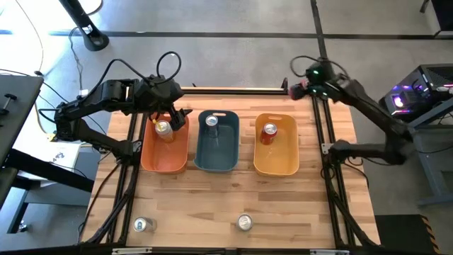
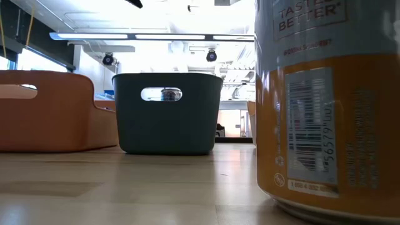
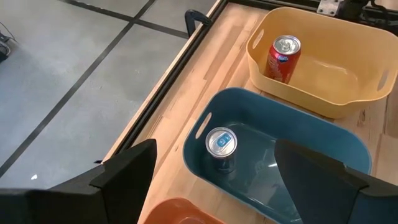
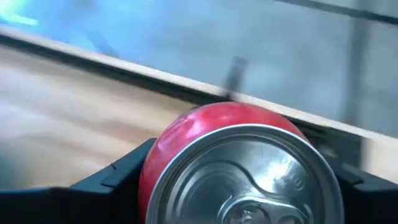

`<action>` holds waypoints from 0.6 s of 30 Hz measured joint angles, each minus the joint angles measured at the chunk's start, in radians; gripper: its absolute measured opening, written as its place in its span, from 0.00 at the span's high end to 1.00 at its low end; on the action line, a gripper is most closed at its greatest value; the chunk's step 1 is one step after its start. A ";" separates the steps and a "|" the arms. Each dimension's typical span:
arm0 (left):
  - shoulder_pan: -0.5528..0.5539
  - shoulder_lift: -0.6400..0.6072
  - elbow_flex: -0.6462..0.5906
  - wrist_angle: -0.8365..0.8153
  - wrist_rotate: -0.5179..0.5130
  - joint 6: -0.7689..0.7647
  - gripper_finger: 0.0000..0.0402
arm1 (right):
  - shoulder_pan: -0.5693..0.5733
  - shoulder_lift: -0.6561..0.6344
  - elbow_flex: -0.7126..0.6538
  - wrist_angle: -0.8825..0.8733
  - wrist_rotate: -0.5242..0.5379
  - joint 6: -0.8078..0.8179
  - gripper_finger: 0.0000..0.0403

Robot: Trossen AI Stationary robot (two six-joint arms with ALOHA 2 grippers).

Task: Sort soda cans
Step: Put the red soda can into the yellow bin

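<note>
I count three bins: orange bin (image 1: 164, 152) holds one can (image 1: 163, 128) under my left end effector (image 1: 168, 119), open; blue bin (image 1: 216, 145) one silver can (image 1: 211, 121); yellow bin (image 1: 276, 149) one red can (image 1: 269, 129). Two cans (image 1: 144, 224) loose on worktop (image 1: 212, 202). Right end effector (image 1: 294, 88) clamps a red can (image 4: 233, 165), seemingly at the back edge.

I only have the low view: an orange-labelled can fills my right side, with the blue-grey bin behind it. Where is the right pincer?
Observer: The right pincer is at the table's far edge on the right side, shut on a held red can.
Operator: And the left one?
Observer: The left pincer is open above the orange bin, where a standing can sits.
Operator: Anything in the yellow bin?
Observer: Yes, the yellow bin holds a second red can, upright.
</note>
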 joint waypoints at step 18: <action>0.000 0.000 0.000 0.091 0.000 -0.003 0.20 | 0.620 -0.044 -0.001 -0.322 0.050 0.410 0.29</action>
